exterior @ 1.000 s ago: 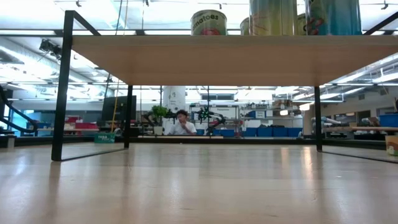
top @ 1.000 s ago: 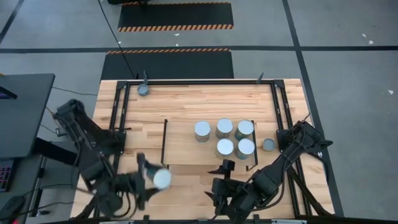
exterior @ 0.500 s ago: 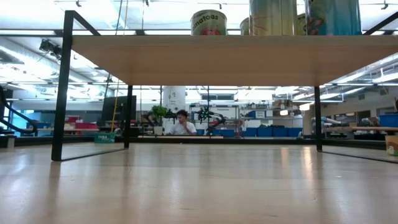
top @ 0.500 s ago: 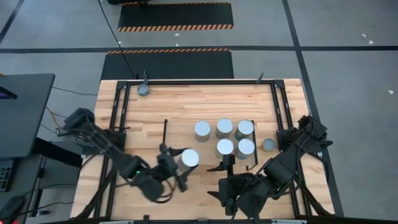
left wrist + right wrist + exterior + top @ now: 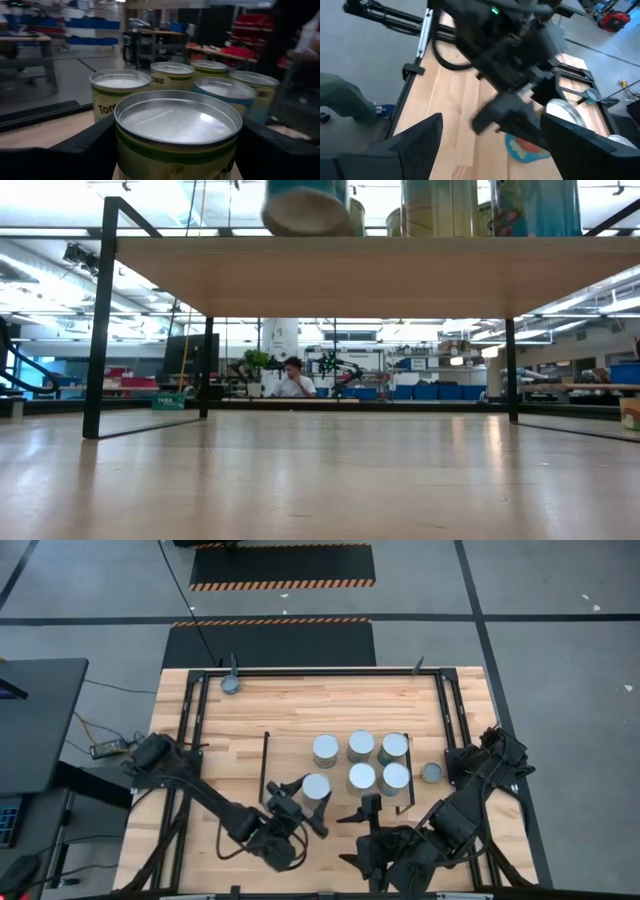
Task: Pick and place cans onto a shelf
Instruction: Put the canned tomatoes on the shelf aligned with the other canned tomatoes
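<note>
Five silver-topped cans (image 5: 361, 762) stand on the light-wood shelf (image 5: 290, 755) in the table's middle. My left gripper (image 5: 311, 799) reaches in from the near left, shut on a sixth can (image 5: 316, 787) at the shelf's near left part. The low view shows that can (image 5: 305, 205) just over the shelf board (image 5: 360, 270). In the left wrist view the held can (image 5: 177, 125) fills the front, with the others (image 5: 172, 75) behind it. My right gripper (image 5: 365, 811) hangs open near the shelf's near edge, holding nothing. Its wrist view shows the left arm (image 5: 510, 45). My left gripper pinches the can's side wall (image 5: 125, 150) between its two fingers (image 5: 75, 152), one on each side, below the rim. The fingers come in level from the table's near left. The can sits upright, top up, its bottom (image 5: 298, 222) a little above the shelf board.
One loose can (image 5: 432, 772) stands on the table right of the shelf, another (image 5: 231, 684) at the far left corner. Black rails (image 5: 190, 740) edge the table. The shelf's left end (image 5: 285, 745) is bare wood.
My left gripper has carried the can from the table's near left toward the right and far side, onto the shelf's area beside the standing cans, turning its wrist as it went. The can now shows at the top of the low view, where it did not before.
</note>
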